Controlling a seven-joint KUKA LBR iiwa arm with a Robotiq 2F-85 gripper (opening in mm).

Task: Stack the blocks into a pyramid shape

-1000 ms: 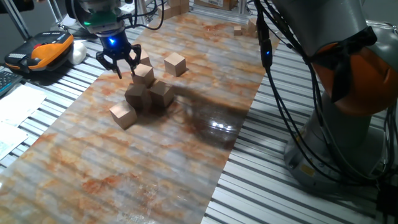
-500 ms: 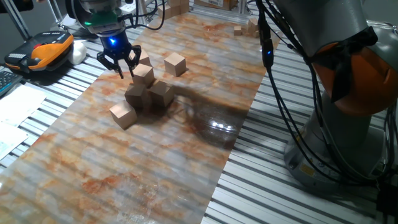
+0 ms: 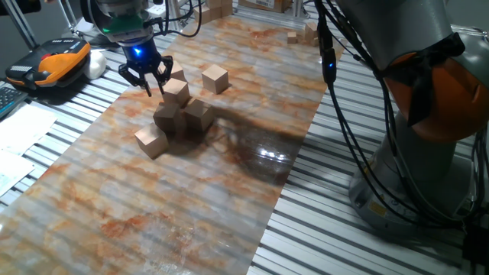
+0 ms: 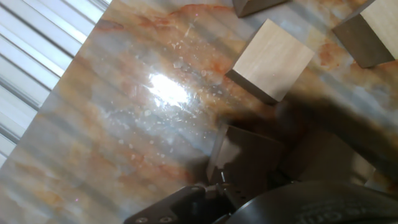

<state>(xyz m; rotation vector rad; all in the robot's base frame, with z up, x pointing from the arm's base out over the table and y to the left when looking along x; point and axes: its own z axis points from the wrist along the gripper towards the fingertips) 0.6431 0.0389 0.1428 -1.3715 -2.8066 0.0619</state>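
Note:
Several light-tan wooden blocks sit on the marbled mat (image 3: 229, 183). One block (image 3: 177, 92) rests just behind two others (image 3: 166, 118) (image 3: 199, 114). A single block (image 3: 151, 140) lies in front of them, and another (image 3: 215, 78) stands apart behind. One more block (image 3: 178, 74) peeks out behind the gripper. My gripper (image 3: 153, 86) hangs open just left of the block just behind those two, holding nothing. In the hand view a bright block (image 4: 270, 59) lies ahead, a shaded block (image 4: 242, 155) is closer in, and another block (image 4: 370, 31) is at the right edge.
Small wooden pieces (image 3: 296, 35) lie at the mat's far end. An orange and black device (image 3: 57, 63) sits on the slatted table at the left, beside papers (image 3: 19, 134). The arm's base (image 3: 416, 130) and its cables (image 3: 336, 99) fill the right side.

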